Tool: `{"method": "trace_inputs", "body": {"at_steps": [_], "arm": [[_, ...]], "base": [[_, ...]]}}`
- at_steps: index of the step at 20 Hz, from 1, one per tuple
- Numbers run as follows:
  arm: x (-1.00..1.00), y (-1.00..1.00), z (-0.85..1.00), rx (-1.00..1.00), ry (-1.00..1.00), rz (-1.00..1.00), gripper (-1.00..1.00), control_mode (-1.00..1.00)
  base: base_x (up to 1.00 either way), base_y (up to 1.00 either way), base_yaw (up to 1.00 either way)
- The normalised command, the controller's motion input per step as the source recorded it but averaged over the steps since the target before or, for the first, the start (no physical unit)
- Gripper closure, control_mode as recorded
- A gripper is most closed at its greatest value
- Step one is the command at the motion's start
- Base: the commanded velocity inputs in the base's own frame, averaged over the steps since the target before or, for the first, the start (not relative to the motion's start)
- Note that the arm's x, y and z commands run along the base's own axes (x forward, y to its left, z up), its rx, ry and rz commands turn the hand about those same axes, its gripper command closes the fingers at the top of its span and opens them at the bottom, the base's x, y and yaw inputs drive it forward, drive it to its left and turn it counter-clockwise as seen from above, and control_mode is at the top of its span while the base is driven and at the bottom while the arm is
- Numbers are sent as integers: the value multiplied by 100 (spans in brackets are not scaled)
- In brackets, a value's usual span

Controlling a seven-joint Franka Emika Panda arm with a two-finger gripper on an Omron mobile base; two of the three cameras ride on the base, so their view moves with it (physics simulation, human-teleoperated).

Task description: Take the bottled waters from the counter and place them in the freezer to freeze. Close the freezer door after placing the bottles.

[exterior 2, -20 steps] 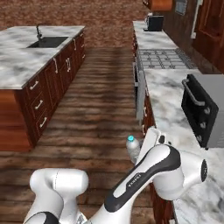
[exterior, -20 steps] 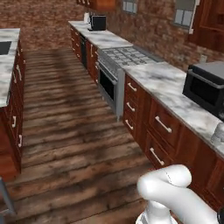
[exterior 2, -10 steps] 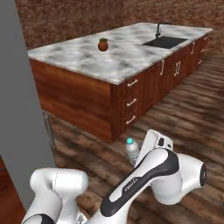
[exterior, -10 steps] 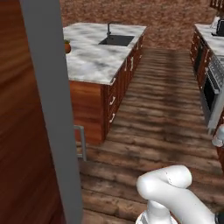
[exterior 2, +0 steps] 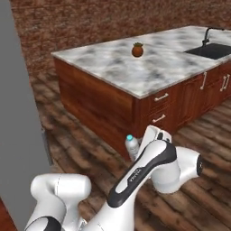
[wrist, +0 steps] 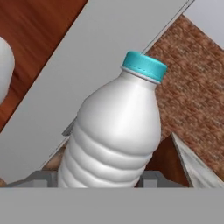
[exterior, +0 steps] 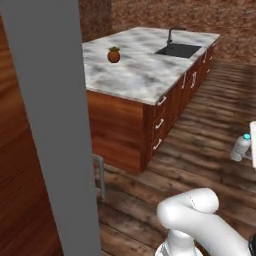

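Bottle (wrist: 114,131), white-bodied with a teal cap, sits upright between the 2 finger tips of the gripper (wrist: 98,178), which is closed on its lower body, 1 grey tip (wrist: 154,179) showing on each side of it. In the right base view the bottle (exterior 2: 131,147) is carried at the end of the white arm (exterior 2: 149,167), above the wood floor (exterior 2: 85,149) and just in front of the island (exterior 2: 135,81). In the left base view it (exterior: 241,148) shows at the right edge, well apart from the island (exterior: 145,75) and lower than its top. On the island's marble top stands 1 small round orange fruit (exterior: 114,54) with a green tuft, well in from the far edge, and a dark sink (exterior: 178,50) with a black tap lies toward the island's other end. Silver bar handles (exterior: 161,101) line the island's reddish-brown drawers. A tall plain grey panel (exterior: 55,125) rises left of the island, with a short grey handle (exterior: 100,175) beside its lower part and wood panelling (exterior: 20,200) farther left. Behind the island runs a brick wall (exterior 2: 90,22).
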Motion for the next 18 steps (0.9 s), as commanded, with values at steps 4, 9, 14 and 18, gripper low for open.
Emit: {"method": "trace_inputs", "body": {"at_steps": [4,9,14,18], "arm": [[0,0,0,0,0,0,100,100],[0,0,0,0,0,0,100,100],[0,0,0,0,0,0,100,100],[0,0,0,0,0,0,100,100]], "base": [[100,-100,5],[100,-95,12],[96,-52,51],[97,-40,59]]}}
